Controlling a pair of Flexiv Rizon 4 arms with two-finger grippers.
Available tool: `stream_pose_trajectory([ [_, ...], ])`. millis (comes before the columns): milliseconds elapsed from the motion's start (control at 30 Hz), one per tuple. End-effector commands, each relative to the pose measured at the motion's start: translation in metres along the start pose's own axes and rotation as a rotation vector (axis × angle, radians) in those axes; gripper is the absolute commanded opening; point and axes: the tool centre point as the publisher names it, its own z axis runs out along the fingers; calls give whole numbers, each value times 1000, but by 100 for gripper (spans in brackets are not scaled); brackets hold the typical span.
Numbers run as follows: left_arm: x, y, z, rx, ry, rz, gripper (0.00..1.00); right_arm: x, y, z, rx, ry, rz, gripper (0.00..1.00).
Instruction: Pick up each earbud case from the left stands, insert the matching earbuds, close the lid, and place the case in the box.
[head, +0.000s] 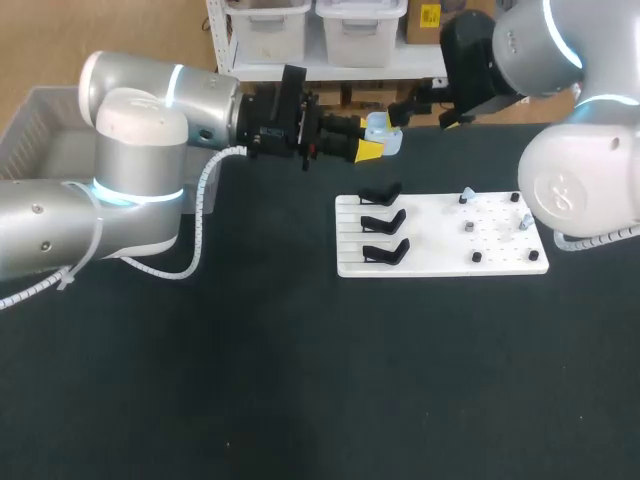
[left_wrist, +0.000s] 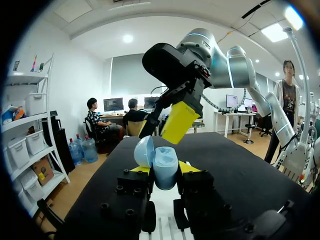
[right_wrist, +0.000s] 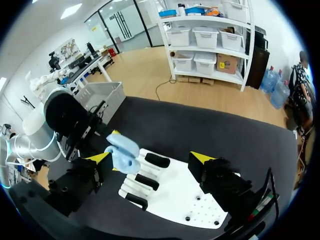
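My left gripper (left_wrist: 164, 172) is pinching the light blue earbud case (left_wrist: 165, 169) from two sides, one yellow tip pressing on each flank, and the case is standing upright between them with its rounded lid (left_wrist: 144, 151) hanging open to one side. Just ahead of and above the case, my right gripper (left_wrist: 176, 117) is hovering, one of its yellow tips pointing down toward the open lid without touching it. In the right wrist view, my right gripper (right_wrist: 150, 159) is holding its fingers spread wide, gripping nothing, and the case (right_wrist: 122, 150) is sitting inside that gap, close beside one finger and well apart from the other. In the head view, my left gripper (head: 372, 138) is holding the case (head: 388, 136) in the upper middle of the frame, above the dark table (head: 300, 380), with my right gripper (head: 420, 114) coming in from the upper right, just beside it. Below them, right of centre, the white board (head: 440, 262) is lying flat, carrying three black stands (head: 384, 222) on its left half and small pale pieces (head: 468, 193) among black pegs on its right half, too small for me to tell apart. The grey box (head: 35, 125) is sitting at the upper left.
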Motion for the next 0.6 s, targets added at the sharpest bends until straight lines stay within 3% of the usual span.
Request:
stream_pose_trajectory([
  [33, 1, 0, 0, -2, -1, 2, 0, 1, -1, -9, 41, -35, -3, 100],
  [267, 1, 0, 0, -2, -1, 2, 0, 6, -18, -35, 145, -61, -42, 100],
  [600, 0, -1, 0, -16, -22, 11, 0, 39, -60, -66, 285, -4, -75, 100],
])
